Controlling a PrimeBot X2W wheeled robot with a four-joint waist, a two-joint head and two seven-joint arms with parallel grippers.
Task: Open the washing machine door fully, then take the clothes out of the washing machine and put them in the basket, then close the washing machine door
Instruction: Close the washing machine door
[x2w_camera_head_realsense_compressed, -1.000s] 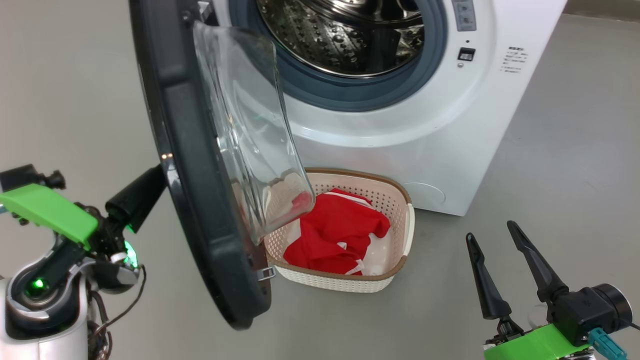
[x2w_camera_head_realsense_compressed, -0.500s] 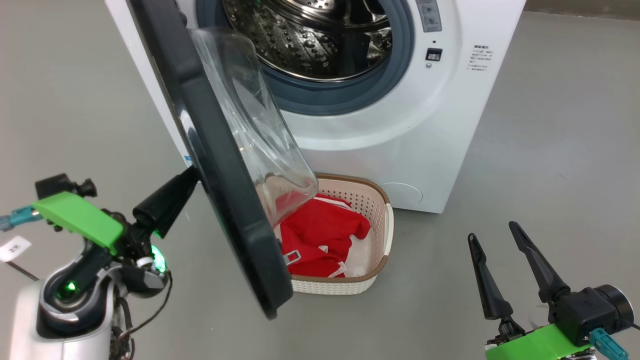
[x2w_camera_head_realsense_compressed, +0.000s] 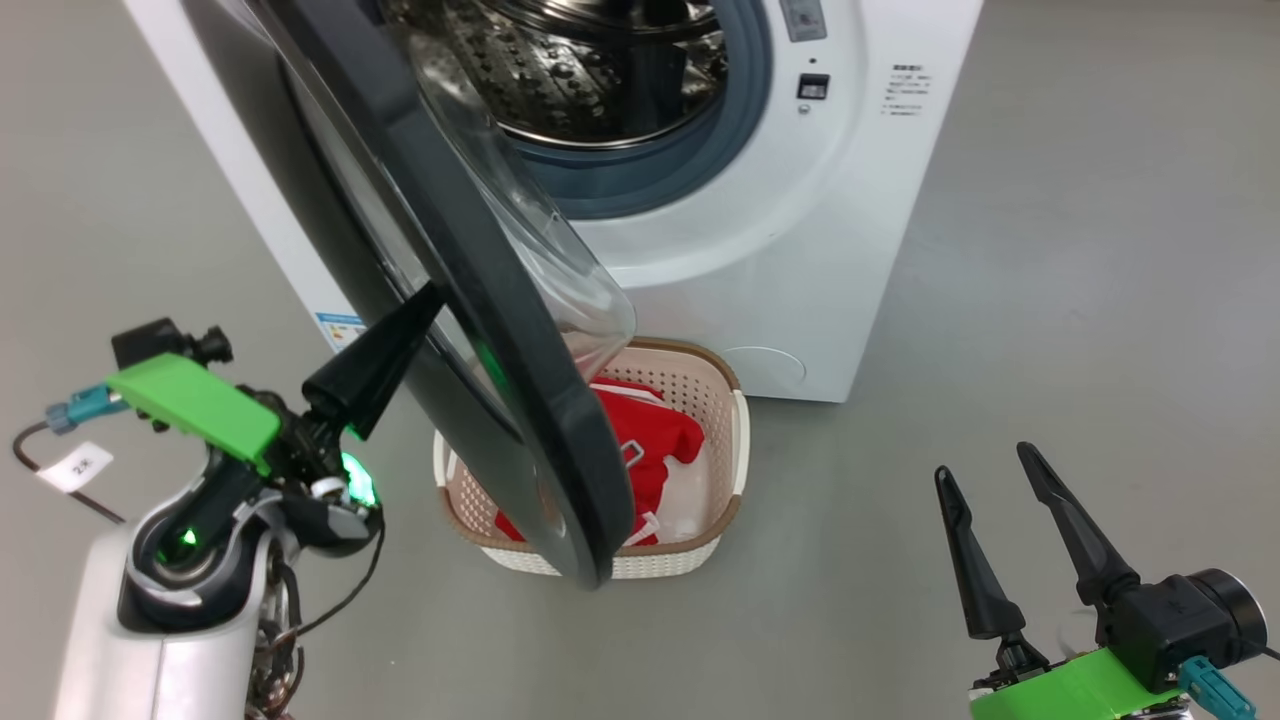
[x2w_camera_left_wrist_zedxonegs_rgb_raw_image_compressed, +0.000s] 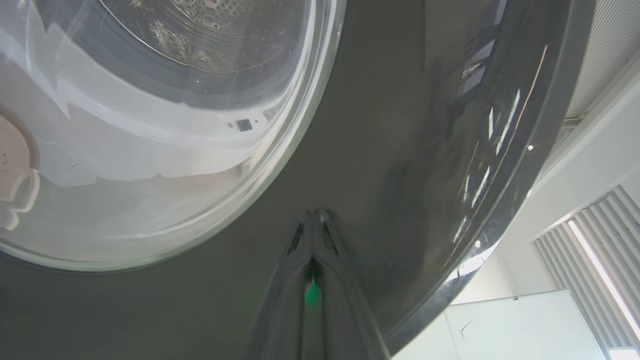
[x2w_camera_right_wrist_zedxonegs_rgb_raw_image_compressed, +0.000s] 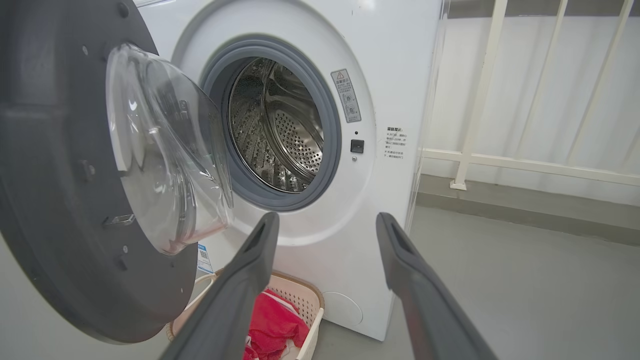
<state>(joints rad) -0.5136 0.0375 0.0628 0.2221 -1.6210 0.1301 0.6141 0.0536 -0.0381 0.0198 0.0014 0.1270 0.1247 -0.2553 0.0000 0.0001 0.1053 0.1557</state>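
Note:
The white washing machine (x2w_camera_head_realsense_compressed: 800, 230) stands with its steel drum (x2w_camera_head_realsense_compressed: 570, 80) bare. Its door (x2w_camera_head_realsense_compressed: 520, 330), black-rimmed with a clear bowl window, hangs partly swung over the basket. My left gripper (x2w_camera_head_realsense_compressed: 425, 300) is shut, its tip against the door's glossy outer face (x2w_camera_left_wrist_zedxonegs_rgb_raw_image_compressed: 400, 125); the wrist view shows the joined fingertips (x2w_camera_left_wrist_zedxonegs_rgb_raw_image_compressed: 314, 214) touching it. The cream basket (x2w_camera_head_realsense_compressed: 735, 440) sits on the floor before the machine with the red clothes (x2w_camera_head_realsense_compressed: 655, 440) inside. My right gripper (x2w_camera_head_realsense_compressed: 982, 462) stands open and holds nothing at the lower right, well apart from the basket (x2w_camera_right_wrist_zedxonegs_rgb_raw_image_compressed: 312, 305) and the door (x2w_camera_right_wrist_zedxonegs_rgb_raw_image_compressed: 50, 200).
Grey floor lies all around. A cable with a paper tag (x2w_camera_head_realsense_compressed: 75, 465) trails at my left arm. A white railing (x2w_camera_right_wrist_zedxonegs_rgb_raw_image_compressed: 480, 100) and a low kerb run behind the machine on the right side.
The door has swung toward the machine, with my shut left gripper following against its outer face. The camera has also shifted, sliding the scene leftward. The right gripper has moved along with the camera.

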